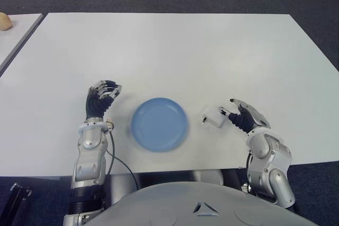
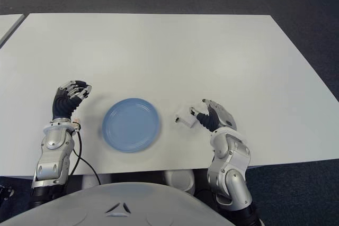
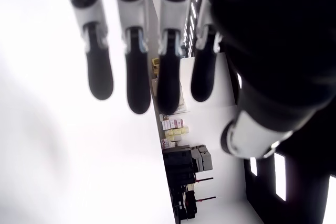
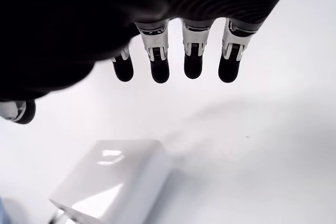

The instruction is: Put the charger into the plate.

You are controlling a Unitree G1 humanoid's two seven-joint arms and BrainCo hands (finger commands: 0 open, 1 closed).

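The left hand (image 1: 102, 98) shows near the front edge of the white table (image 1: 175, 51), left of the plate and apart from it. Its fingers (image 3: 137, 77) hang loosely bent in the left wrist view, side by side with gaps between them, and nothing is held in them; the thumb stands off to one side, also touching nothing.

The blue plate (image 1: 159, 124) lies flat close to the table's front edge, about midway between the two hands. Nothing lies in it.

Just right of the plate, with a strip of bare table between them, lies the white charger (image 1: 214, 117). It sits on the table surface, a little nearer the right hand than the plate, with its dark prong end turned toward the plate.

The right hand (image 1: 241, 115) is immediately right of the charger, near the front edge and toward the table's right front corner. In the eye views its thumb tip shows right at the charger's near side; whether it actually touches cannot be told. In the right wrist view the four fingers (image 4: 159, 64) are stretched out and spread above the table, their dark tips well clear of the charger (image 4: 113, 182), which lies below the palm side. The hand is released, not closed around the block.

At the far left, on a neighbouring surface, a small tan object (image 1: 4, 21) shows at the picture's edge.
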